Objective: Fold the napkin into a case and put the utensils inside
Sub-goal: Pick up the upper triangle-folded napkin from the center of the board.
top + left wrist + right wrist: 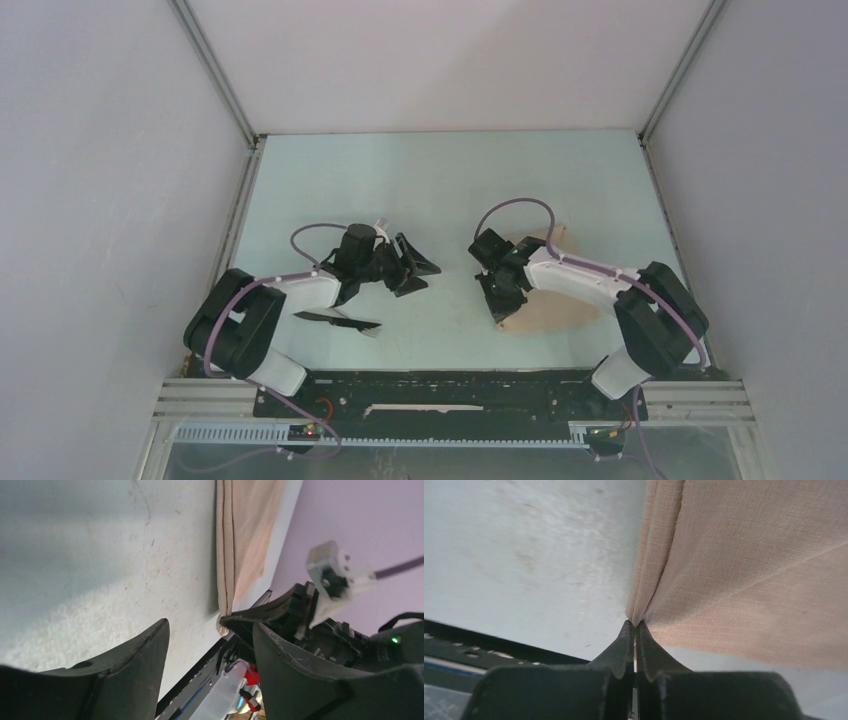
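The folding step is in hand. The right hand (634,625) is clenched on an edge of the napkin (749,580), its jaws pinched shut on what looks like two layers of cloth. Seen from above, the napkin lies flat on the bench (450,180) at about 4 o'clock, under the right arm. The left hand (412,265) hangs released near the middle, grasping nothing. A black utensil (335,320) lies at 8 o'clock, well apart from the cloth. Next, I judge, the pinched edge must be lifted and carried across without slipping, with the left hand likely pinning the cloth.
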{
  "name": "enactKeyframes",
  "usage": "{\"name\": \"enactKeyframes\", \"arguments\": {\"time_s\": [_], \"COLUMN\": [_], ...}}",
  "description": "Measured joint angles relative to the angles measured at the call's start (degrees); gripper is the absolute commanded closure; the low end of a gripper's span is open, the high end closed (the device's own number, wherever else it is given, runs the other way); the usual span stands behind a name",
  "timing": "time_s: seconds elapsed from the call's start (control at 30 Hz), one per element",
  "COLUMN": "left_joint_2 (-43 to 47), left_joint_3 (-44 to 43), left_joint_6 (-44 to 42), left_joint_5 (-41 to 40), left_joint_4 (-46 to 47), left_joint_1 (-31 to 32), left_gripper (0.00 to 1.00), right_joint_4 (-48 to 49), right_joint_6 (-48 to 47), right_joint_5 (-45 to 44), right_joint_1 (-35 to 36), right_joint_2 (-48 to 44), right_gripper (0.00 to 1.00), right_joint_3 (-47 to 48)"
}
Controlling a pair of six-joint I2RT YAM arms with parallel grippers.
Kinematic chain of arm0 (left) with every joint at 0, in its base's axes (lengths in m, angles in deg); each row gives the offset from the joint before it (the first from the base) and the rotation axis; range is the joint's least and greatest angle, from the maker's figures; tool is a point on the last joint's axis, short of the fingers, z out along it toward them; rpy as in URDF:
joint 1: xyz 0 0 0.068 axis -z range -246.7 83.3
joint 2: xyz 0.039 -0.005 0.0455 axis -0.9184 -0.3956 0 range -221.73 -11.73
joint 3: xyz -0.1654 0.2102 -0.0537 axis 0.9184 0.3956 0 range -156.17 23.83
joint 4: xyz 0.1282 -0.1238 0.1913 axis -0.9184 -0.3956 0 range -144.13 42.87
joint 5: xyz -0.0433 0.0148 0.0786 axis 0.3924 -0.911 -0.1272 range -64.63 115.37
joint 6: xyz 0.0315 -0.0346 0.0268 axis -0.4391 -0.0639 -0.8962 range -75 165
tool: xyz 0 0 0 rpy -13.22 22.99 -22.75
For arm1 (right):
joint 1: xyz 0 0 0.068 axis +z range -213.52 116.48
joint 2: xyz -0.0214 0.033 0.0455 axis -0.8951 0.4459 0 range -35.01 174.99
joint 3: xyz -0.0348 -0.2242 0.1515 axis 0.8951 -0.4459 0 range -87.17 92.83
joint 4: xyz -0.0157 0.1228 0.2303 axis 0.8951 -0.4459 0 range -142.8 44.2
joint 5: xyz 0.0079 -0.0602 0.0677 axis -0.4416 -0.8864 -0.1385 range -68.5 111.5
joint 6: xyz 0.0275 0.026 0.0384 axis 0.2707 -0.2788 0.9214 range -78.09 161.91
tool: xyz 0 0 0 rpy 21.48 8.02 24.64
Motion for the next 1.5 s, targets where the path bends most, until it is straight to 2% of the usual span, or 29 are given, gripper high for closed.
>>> {"name": "enactKeyframes", "arguments": {"time_s": [0.2, 0.5, 0.8, 0.97, 1.07, 1.23, 1.5], "left_joint_2": [-3.4, -4.0, -16.5, -23.5, -25.8, -27.5, -30.4], "left_joint_3": [0.0, 0.0, -5.6, -11.7, -13.5, -15.1, -19.5], "left_joint_6": [5.7, 6.2, 10.4, 14.2, 15.0, 15.3, 15.3], "left_joint_5": [1.2, 1.7, 1.8, -1.2, -4.1, -8.6, -11.4], "left_joint_4": [6.8, 8.9, 14.3, 18.1, 17.7, 16.0, 14.4], "left_joint_1": [0.1, 0.2, 4.5, 7.7, 8.9, 9.5, 9.5], "left_gripper": [0.35, 0.31, 0.30, 0.31, 0.38, 0.42, 0.40], "right_joint_4": [3.0, 3.4, 3.0, 2.9, 2.9, 2.9, 3.0], "right_joint_6": [-0.5, -0.5, -0.5, -0.6, -0.7, -0.8, -1.0], "right_joint_5": [3.5, 5.8, 8.5, 9.6, 9.9, 10.7, 11.2], "right_joint_1": [-1.7, -1.7, -3.2, -3.8, -4.0, -4.5, -4.8], "right_joint_2": [-2.4, -1.0, -4.4, -8.1, -8.5, -8.6, -9.2], "right_gripper": [1.00, 1.00, 1.00, 1.00, 1.00, 1.00, 1.00], "right_joint_3": [0.0, 0.0, -0.3, -0.3, -0.3, -0.7, -1.4]}}
